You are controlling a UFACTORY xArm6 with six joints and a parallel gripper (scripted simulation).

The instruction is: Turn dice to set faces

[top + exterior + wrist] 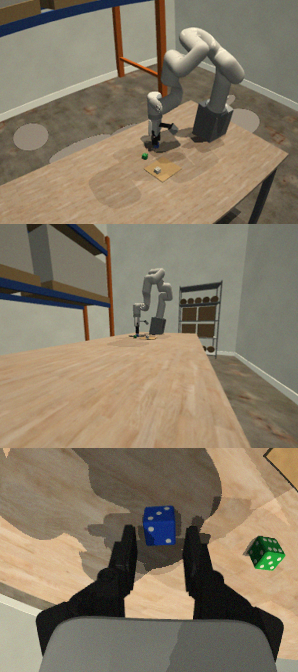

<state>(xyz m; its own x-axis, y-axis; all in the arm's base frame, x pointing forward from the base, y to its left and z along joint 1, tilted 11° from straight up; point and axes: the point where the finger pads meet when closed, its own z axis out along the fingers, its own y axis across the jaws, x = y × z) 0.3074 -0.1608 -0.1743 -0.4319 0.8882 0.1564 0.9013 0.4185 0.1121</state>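
The blue die (156, 146) (159, 526) lies off the mat (172, 169) (286, 468), below the partly open, empty fingers of the gripper (155, 142) (160, 539), so its placing remains, while the white die (157, 170) is already on the mat.

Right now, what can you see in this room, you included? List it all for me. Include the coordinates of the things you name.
white die (157, 170): one, white, on the mat
mat (171, 169) (288, 465): one, tan, on the table
green die (144, 156) (268, 553): one, green, on the table beside the mat
blue die (159, 526): one, blue, on the table, off the mat
table (243, 172) (129, 388): one, wood-brown
large rack (161, 39) (110, 283): one, orange and blue, beside the table
shelf unit (218, 318): one, grey, by the far wall
arm (220, 92) (161, 306): one, whitish, on a dark grey base
gripper (160, 539): one, black fingers, above the table
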